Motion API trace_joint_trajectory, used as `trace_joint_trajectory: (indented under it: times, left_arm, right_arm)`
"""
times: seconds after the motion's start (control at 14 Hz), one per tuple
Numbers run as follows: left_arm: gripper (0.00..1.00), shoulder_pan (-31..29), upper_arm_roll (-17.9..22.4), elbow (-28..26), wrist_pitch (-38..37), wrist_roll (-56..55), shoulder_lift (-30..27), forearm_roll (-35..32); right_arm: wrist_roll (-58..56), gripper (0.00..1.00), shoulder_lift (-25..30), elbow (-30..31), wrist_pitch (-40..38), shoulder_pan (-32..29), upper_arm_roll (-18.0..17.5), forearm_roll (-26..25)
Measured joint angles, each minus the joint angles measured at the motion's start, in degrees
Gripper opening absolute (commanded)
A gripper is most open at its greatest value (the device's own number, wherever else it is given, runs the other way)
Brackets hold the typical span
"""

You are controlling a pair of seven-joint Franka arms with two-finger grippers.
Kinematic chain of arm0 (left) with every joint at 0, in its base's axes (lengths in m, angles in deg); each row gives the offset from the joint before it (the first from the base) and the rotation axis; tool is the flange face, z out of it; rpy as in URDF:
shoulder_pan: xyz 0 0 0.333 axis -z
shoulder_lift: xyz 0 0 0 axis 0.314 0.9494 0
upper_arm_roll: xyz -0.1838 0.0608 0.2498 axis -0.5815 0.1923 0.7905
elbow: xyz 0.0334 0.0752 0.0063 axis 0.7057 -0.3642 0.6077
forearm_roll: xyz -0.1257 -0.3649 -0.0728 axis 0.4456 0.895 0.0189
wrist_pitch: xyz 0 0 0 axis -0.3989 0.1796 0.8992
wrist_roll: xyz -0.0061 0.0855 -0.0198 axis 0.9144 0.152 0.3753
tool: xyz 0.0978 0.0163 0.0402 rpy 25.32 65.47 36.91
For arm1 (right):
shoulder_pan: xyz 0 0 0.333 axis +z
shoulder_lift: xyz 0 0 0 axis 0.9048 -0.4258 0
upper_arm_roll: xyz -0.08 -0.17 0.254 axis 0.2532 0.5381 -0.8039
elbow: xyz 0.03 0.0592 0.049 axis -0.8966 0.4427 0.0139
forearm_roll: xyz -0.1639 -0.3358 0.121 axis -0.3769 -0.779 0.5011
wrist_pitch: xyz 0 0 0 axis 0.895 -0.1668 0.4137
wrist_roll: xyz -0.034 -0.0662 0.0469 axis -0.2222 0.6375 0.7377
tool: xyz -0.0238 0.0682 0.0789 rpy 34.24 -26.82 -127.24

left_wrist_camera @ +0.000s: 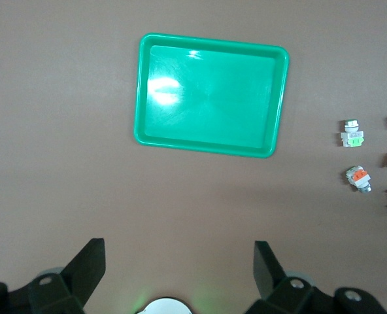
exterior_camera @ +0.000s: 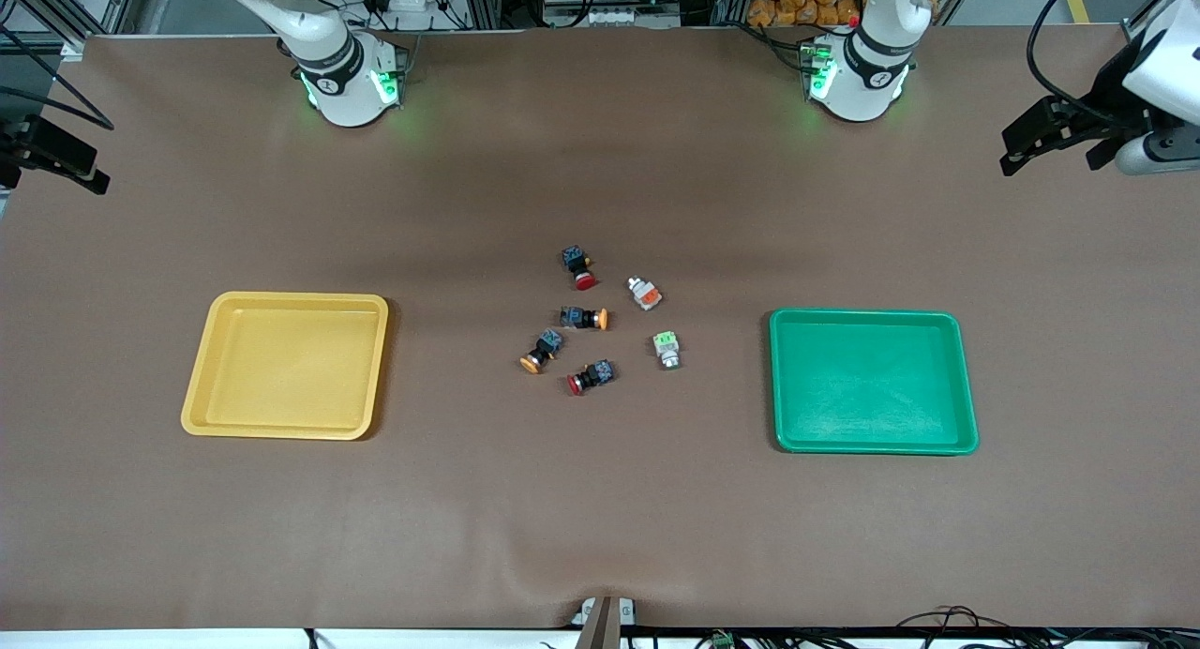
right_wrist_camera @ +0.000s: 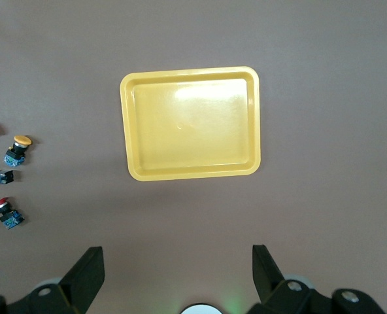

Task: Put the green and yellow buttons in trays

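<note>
Both arms wait high above the table, neither holding anything. The left gripper (left_wrist_camera: 179,261) hangs over bare table near the green tray (exterior_camera: 966,386), its fingers (left_wrist_camera: 89,261) spread wide and empty. The right gripper (right_wrist_camera: 178,265) hangs over bare table near the yellow tray (exterior_camera: 202,386), and its fingers (right_wrist_camera: 87,267) are just as wide apart, with nothing between them.

The yellow tray sits toward the right arm's end of the table, the green tray toward the left arm's end, and both hold nothing. Between them, at mid-table, lies a loose cluster of six buttons, none touching a tray. The orange-faced white button (exterior_camera: 644,294) and the green-faced white button (exterior_camera: 667,349) lie on the side of the cluster closest to the green tray, the green-faced one nearer the front camera. One yellow-capped button (exterior_camera: 584,318) lies on its side in the middle of the cluster; the other yellow-capped button (exterior_camera: 541,351) lies nearer the camera, toward the yellow tray. Two red-capped buttons frame the group: one red button (exterior_camera: 578,266) farthest from the camera, the other red button (exterior_camera: 591,377) nearest.
</note>
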State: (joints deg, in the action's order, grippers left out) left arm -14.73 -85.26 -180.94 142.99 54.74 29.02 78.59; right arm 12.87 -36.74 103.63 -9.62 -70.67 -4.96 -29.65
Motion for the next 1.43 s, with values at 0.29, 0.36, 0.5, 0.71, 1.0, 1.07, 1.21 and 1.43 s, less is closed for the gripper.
trace_joint_trajectory:
  times: [0.29, 0.36, 0.5, 0.71, 1.0, 1.07, 1.21, 1.43]
  left_arm:
    - [1.0, -0.1, 0.0, 0.63, -0.53, 0.0, 0.0, -0.14]
    - [1.0, -0.1, 0.02, 0.69, -0.54, 0.0, 0.02, -0.18]
    - [1.0, -0.13, 0.13, 0.95, -0.67, 0.0, 0.34, -0.34]
    - [1.0, -0.12, 0.12, 1.28, -0.78, 0.0, 1.31, -0.36]
    - [1.0, -0.04, -0.1, 1.6, -0.83, 0.0, 1.71, -0.36]
    - [1.0, 0.04, -0.14, 1.7, -0.85, 0.0, 1.7, -0.36]
    - [1.0, 0.13, -0.25, 1.77, -0.86, 0.0, 1.71, -0.36]
    - [1.0, 0.15, -0.29, 1.81, -0.84, 0.0, 1.78, -0.36]
  right_arm:
    - [0.0, 1.0, 0.0, 0.02, -0.02, 0.0, 0.01, 0.0]
    - [0.0, 1.0, 0.0, 0.02, -0.02, 0.0, 0.01, 0.0]
    - [0.0, 1.0, 0.0, 0.03, -0.07, 0.0, 0.01, 0.0]
    - [0.0, 1.0, -0.01, 0.07, -0.19, 0.0, 0.02, 0.0]
    - [0.01, 1.0, -0.02, 0.12, -0.22, -0.01, 0.08, 0.0]
    - [0.02, 1.0, -0.02, 0.13, -0.22, -0.01, 0.08, 0.0]
    - [0.02, 1.0, -0.02, 0.14, -0.22, -0.02, 0.08, 0.0]
    - [0.02, 1.0, -0.02, 0.15, -0.22, -0.02, 0.08, 0.0]
